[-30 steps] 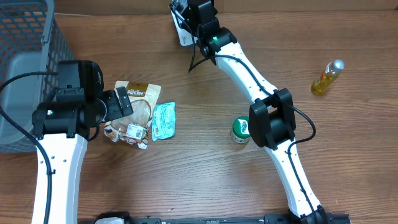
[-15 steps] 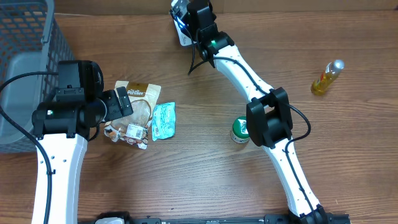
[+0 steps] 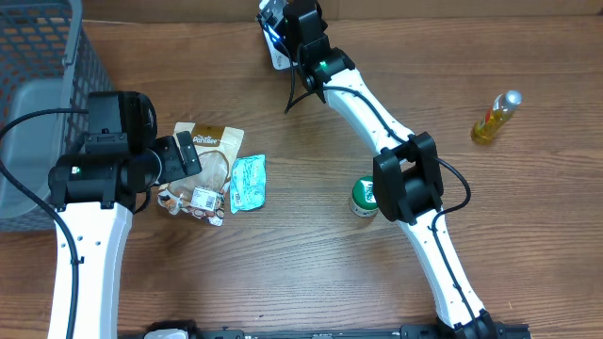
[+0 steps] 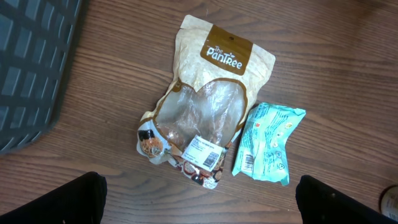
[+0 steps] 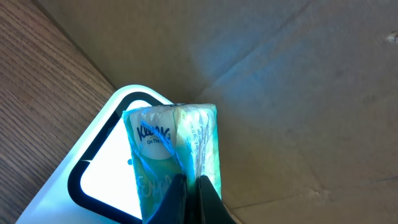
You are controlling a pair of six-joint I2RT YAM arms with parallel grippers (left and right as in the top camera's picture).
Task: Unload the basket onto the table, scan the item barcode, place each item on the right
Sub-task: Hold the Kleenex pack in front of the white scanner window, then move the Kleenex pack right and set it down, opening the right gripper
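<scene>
Right jaws clamped tight on the tissue pack point(image 5: 177, 146), held just in front of the scanner point(image 5: 93, 186) (its window glowing bright); left jaws spread wide, well away from the scanner.

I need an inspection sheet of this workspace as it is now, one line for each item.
Surface: wooden table, wood grain visible between the items.
Job's things: tissue pack held up at the lit scanner; Pantree pouch and teal packet lie side by side.
Clutter: green jar beside the right arm; yellow bottle far right.
Grippers: left gripper open, holding nothing; right gripper shut on the tissue pack.
Cables: black cable loops along the left arm; another on the right arm.
Surroundings: grey basket at left; cardboard wall behind the scanner.
</scene>
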